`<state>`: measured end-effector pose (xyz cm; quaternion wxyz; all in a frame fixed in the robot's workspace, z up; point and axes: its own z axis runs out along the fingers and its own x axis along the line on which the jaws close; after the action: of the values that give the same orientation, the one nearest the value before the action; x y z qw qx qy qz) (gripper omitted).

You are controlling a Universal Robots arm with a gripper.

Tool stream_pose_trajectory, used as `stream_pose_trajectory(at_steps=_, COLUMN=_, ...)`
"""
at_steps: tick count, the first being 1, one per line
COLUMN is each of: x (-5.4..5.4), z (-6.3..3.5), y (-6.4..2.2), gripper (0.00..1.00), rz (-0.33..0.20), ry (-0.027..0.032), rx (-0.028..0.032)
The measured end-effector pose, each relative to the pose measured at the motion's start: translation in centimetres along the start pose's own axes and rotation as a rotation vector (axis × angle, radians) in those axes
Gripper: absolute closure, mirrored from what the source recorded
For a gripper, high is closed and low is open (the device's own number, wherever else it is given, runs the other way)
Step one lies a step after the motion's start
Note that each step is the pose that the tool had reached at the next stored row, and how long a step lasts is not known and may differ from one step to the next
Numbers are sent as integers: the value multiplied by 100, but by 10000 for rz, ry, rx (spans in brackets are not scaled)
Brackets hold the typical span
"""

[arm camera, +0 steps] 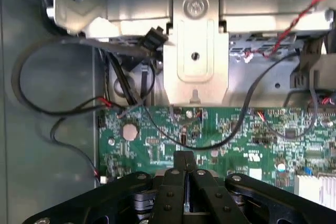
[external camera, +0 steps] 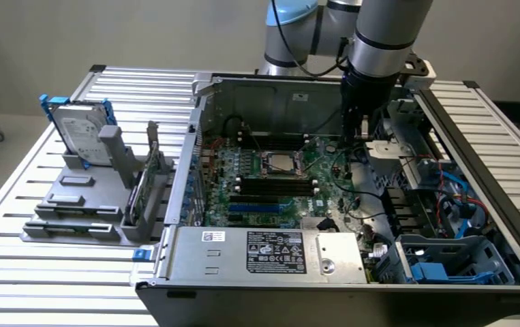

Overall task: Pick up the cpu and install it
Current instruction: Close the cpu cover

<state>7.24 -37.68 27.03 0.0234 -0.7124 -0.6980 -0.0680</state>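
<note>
The cpu (external camera: 283,163), a small silver-grey square chip, lies flat inside the dark socket frame in the middle of the green motherboard (external camera: 251,187) of the open computer case. My gripper (external camera: 357,138) reaches down into the case, toward the exterior view's right of the cpu and apart from it. In the wrist view the gripper (arm camera: 185,167) is shut, its black fingers (arm camera: 176,182) pressed together with nothing between them, hovering over the motherboard (arm camera: 157,140) near its edge.
A silver hard drive (external camera: 82,129) with blue brackets stands in a grey fixture (external camera: 73,204) at the exterior view's left. A power supply (external camera: 269,252) fills the case front, with blue drive cages (external camera: 450,262) to its right. Loose cables (arm camera: 63,111) and a metal bracket (arm camera: 195,51) lie beyond the fingers.
</note>
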Motion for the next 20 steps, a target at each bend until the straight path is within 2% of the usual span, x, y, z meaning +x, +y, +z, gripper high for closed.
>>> stream_pose_trajectory(at_steps=2, x=15, z=14, y=46, gripper=89, rz=8, ry=98, rx=3)
stream_pose_trajectory(at_steps=6, x=56, z=35, y=58, gripper=89, rz=16, ry=298, rx=23)
stream_pose_trajectory(at_steps=8, x=70, z=45, y=57, gripper=89, rz=15, ry=363, rx=53)
stream_pose_trajectory(at_steps=13, x=73, z=90, y=54, gripper=89, rz=7, ry=369, rx=117)
stream_pose_trajectory(at_steps=20, x=85, z=199, y=34, gripper=89, rz=-52, ry=376, rx=134)
